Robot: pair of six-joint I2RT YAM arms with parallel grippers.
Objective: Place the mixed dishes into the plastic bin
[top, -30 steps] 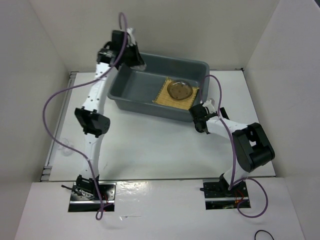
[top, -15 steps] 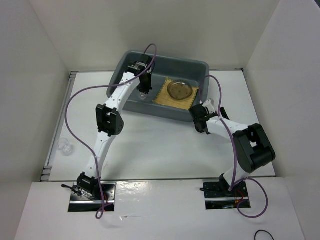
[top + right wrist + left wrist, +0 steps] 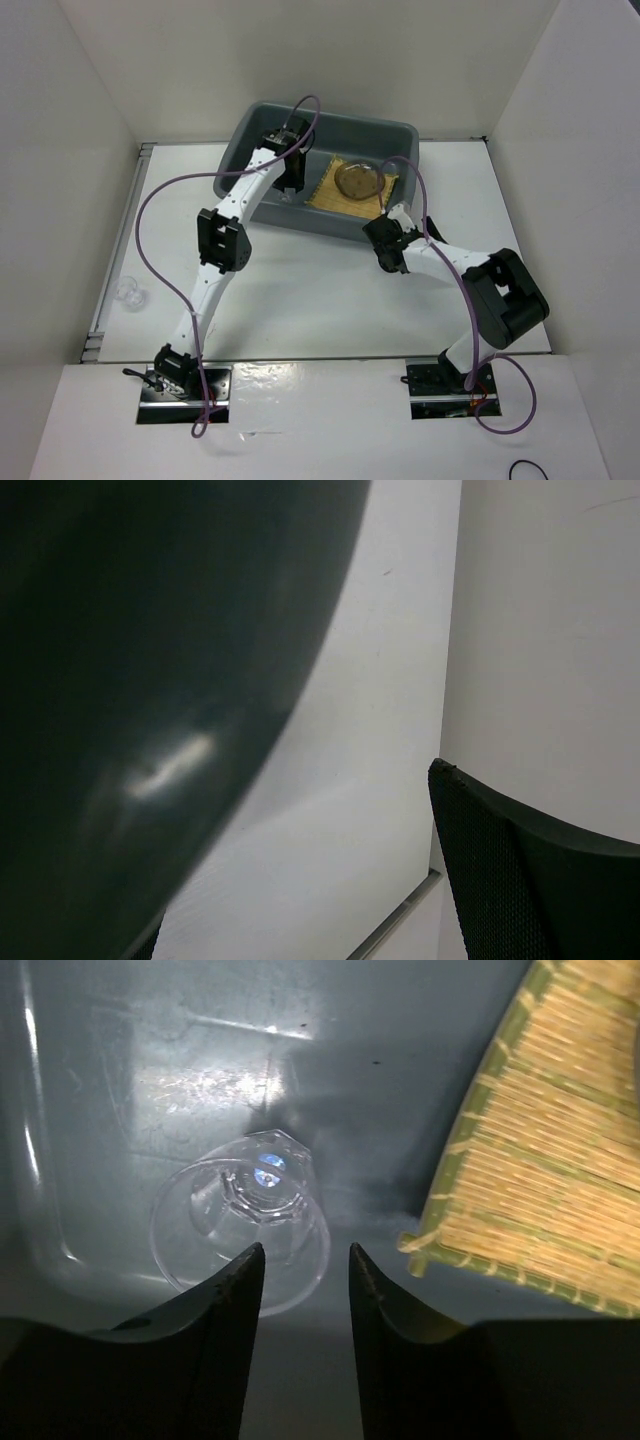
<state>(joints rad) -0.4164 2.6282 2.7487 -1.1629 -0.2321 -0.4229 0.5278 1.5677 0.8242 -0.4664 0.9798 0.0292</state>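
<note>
since the left fingers (image 3: 215, 1305) stand apart low inside the plastic bin (image 3: 330, 113), with nothing clamped between them, the small clear cup (image 3: 245, 1220) stands free on the bin floor just beyond their tips. it seems upright, so that its open mouth faces the wrist camera. near it but not touching sits the woven mat (image 3: 540, 1150), and the top view shows a round transparent plate (image 3: 358, 180) resting on that mat. the right fingers (image 3: 520, 880) are spread wide on nothing, just outside the bin's near wall. one more clear dish (image 3: 130, 293) sits at the far left of the tabletop (image 3: 300, 300), well apart from the bin; what kind it is i cannot tell. by its look it is light, rigid, slick and liable to crack or skate away. the hold should probably be gentle and across the rim, with the fingers squared to it.
</note>
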